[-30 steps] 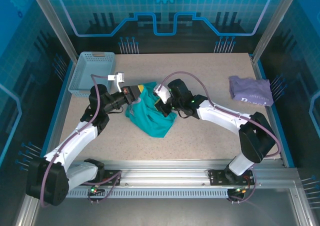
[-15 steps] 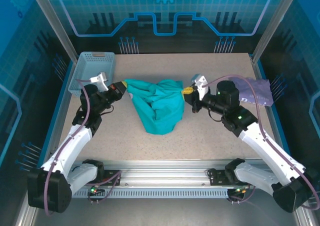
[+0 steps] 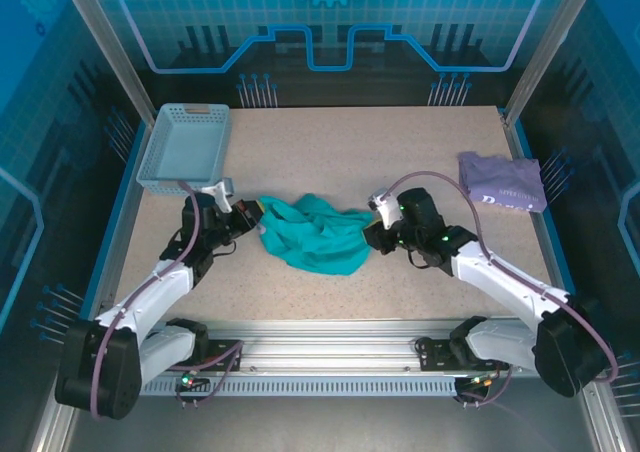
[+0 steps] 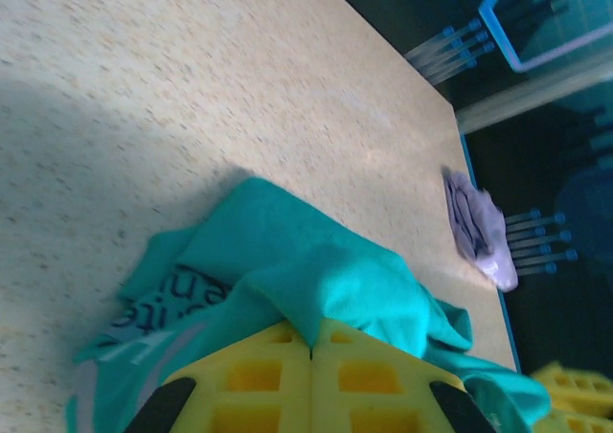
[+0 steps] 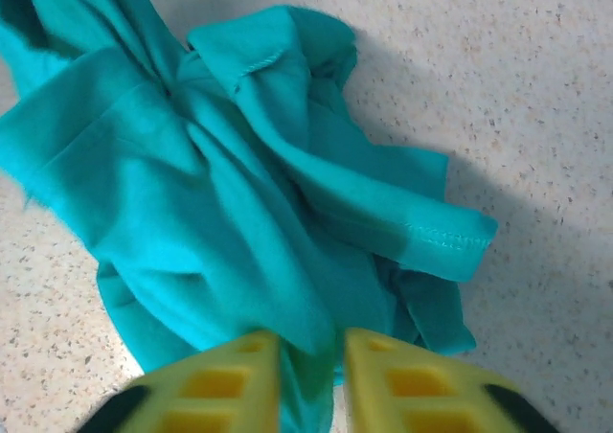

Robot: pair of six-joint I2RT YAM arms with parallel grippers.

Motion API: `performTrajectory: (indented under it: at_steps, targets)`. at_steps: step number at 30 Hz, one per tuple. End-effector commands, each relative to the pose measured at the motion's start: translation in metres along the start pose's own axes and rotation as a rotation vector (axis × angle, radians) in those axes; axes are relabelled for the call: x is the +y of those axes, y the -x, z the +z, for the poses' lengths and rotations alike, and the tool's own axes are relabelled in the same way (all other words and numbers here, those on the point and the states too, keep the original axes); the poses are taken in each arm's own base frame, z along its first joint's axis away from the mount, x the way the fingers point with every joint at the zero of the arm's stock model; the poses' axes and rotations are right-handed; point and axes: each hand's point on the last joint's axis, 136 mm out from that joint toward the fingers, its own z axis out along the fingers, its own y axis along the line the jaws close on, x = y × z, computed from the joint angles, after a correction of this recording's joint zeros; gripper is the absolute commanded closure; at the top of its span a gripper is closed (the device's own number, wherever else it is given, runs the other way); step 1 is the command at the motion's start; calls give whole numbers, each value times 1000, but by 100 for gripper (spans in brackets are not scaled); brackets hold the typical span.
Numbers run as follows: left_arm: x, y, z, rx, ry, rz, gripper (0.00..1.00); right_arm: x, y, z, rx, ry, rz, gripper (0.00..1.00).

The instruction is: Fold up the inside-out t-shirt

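With the left gripper (image 4: 311,342) clamped on the crumpled teal-green cloth t-shirt (image 3: 318,234) and the right gripper (image 5: 311,352) slightly parted over it, spread it flat before folding.

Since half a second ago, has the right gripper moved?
Yes. The right gripper has come toward the near rail, away from the purple garment.

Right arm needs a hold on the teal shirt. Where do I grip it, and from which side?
Take the stitched hem flap of the t-shirt: it juts out flat over bare table, clear of the bunched folds. Bring the right gripper in low from its own side, across the stitching. The left gripper is shut on the far end, so pulling should spread the cloth.
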Motion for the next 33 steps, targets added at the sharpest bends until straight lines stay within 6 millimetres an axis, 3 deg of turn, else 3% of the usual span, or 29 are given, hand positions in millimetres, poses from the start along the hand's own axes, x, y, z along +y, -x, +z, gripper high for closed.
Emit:
performTrajectory:
  at_steps: [1,4,8,11,15,18,19,21,23,25,28,33]
  targets:
    - [-28,-11,1,34,-109,96,100,10,20,-7,-18,-80,-136,60]
    - [-37,-17,1,49,-134,117,100,40,35,-3,-72,-1,-209,49]
    - [-42,-18,-1,52,-139,126,100,75,36,10,-82,88,-285,43]
    - [-44,-18,-3,52,-141,129,100,93,33,18,-74,121,-333,35]
    - [-47,-16,-5,48,-141,140,100,106,26,36,-33,159,-319,35]
    - [-47,-17,-6,50,-141,144,100,97,22,53,8,94,-278,41]
    - [-47,-17,-6,48,-139,148,100,89,18,59,25,51,-267,48]
    - [-46,-17,-7,48,-131,155,100,80,34,57,0,-12,-253,72]
    - [-45,-18,-8,49,-126,164,100,76,51,45,-43,-29,-247,88]
    - [-48,-18,-10,44,-132,172,100,75,71,26,-101,-20,-246,98]
    - [-60,-14,-16,15,-176,186,100,72,121,-19,-238,16,-230,100]
    - [-106,8,-42,-105,-311,213,100,63,204,-111,-492,104,-196,100]
